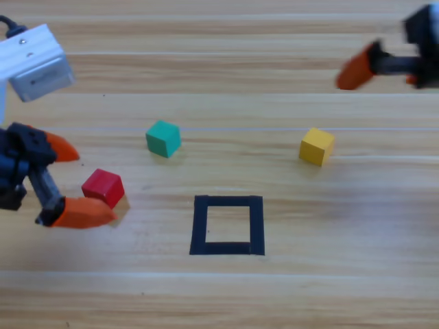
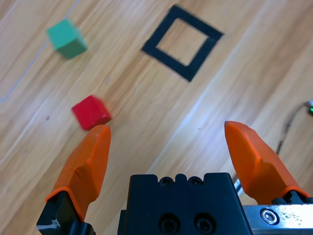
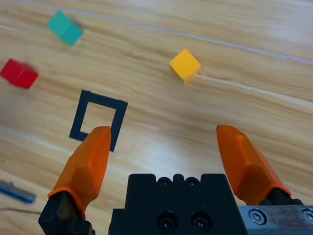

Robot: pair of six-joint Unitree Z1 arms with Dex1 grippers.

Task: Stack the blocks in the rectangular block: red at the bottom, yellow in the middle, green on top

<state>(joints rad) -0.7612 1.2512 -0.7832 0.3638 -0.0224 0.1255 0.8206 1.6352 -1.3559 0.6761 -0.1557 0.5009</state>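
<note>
Your reference is the rectangular block point(image 1: 228, 225), the black tape outline on the wooden table point(image 1: 226, 295). Its hollow middle shows bare wood; no cube sits inside it or touches the tape.

The red cube point(image 1: 103, 187) lies to the left of the outline and slightly above it in the high view, well apart from the tape. It rests flat on the wood, turned a little against the tape's edges.

The green cube point(image 1: 163, 138) stands above and to the left of the outline, farther up the picture than red, and is apart from it. The yellow cube point(image 1: 317, 147) stands above and to the right of the outline, also clear of the tape. All three cubes are single, none stacked.

You have the left gripper point(image 1: 77, 184) left of the outline, at the red cube. Its jaws are spread wide: one orange tip is above the cube, the other is below it and appears to meet its lower left edge. In the left wrist view, red point(image 2: 91, 112) sits just past the tip of one jaw, off the midline between the two, and is not clamped.

Your right gripper point(image 3: 164, 139) hangs far up and to the right of the outline, near the picture's top right corner, with its jaws apart and nothing between them.
</note>
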